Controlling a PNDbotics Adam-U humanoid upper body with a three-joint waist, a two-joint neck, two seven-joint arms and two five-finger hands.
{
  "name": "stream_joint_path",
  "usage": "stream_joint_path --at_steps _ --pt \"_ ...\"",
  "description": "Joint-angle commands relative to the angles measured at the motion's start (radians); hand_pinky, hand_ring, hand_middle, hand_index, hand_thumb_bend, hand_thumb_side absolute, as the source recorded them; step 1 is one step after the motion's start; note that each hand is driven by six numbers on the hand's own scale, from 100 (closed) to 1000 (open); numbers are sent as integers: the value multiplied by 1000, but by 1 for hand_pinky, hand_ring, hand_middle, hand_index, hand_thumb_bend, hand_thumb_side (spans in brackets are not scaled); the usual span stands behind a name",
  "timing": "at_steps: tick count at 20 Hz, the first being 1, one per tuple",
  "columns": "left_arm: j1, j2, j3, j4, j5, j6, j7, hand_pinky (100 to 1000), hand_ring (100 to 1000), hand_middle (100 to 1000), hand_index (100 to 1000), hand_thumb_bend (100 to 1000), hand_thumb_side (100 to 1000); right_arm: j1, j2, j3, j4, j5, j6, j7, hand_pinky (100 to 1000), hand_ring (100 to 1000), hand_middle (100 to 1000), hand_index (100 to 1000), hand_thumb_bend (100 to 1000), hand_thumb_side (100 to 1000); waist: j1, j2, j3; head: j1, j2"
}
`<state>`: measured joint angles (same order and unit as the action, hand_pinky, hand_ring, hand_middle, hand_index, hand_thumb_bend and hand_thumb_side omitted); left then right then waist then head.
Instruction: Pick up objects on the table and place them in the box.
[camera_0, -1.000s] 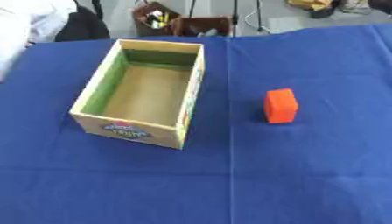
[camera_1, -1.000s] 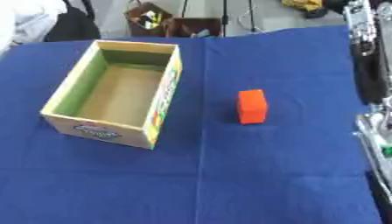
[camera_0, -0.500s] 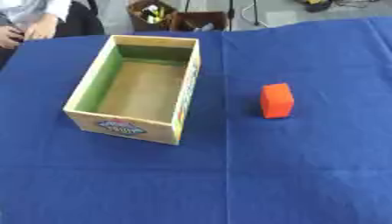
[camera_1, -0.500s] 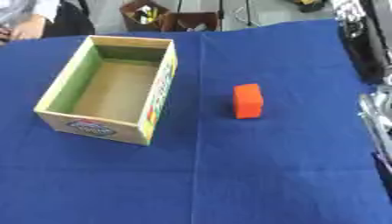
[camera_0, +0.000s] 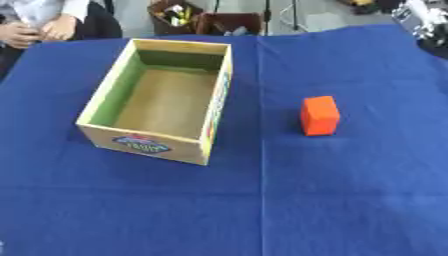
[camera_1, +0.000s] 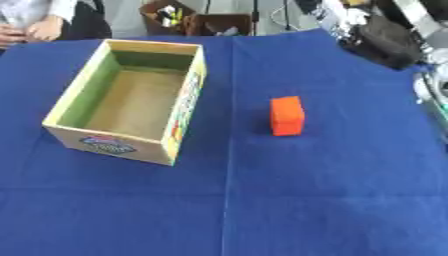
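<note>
Open cloth (camera_0: 350, 190) surrounds block (camera_0: 320, 115); box (camera_0: 156, 144) well apart.

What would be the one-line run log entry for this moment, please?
stage: before pick | orange block: on blue tablecloth, right of box, apart from it | box: open, nothing inside | hands: right one in view at top right

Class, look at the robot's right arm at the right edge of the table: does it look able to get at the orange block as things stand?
Probably yes. The orange block stands alone on the blue tablecloth, apart from the cardboard box, with open cloth between it and the right arm. The right hand itself is visible at the top right.
</note>
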<state>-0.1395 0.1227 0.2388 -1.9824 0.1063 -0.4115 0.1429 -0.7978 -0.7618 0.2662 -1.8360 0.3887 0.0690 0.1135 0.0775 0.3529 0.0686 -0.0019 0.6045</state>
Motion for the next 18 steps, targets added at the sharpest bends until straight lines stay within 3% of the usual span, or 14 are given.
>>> stream_joint_path --at_steps 1,11,14,18 --pt "-1 22 -2 -18 -1 -1 -5 481 633 578 750 350 899 -39 -62 26 45 51 -34 46 866 887 852 909 393 1000 -5 -20 3 -12 -18" --pt "2 24 -3 -18 -1 2 -9 482 634 578 749 350 898 -103 -87 87 171 195 -161 190 880 915 850 919 423 1000 -10 -24 6 -17 -29" --pt "6 25 -3 -18 -3 1 -11 481 633 578 746 351 898 -113 -81 90 210 224 -196 232 880 920 832 914 481 956 -11 -26 4 -13 -29" --pt "8 27 -2 -18 -6 1 -9 481 633 578 746 352 897 -124 -83 96 250 256 -223 291 886 931 827 932 603 826 -11 -28 1 -12 -27"
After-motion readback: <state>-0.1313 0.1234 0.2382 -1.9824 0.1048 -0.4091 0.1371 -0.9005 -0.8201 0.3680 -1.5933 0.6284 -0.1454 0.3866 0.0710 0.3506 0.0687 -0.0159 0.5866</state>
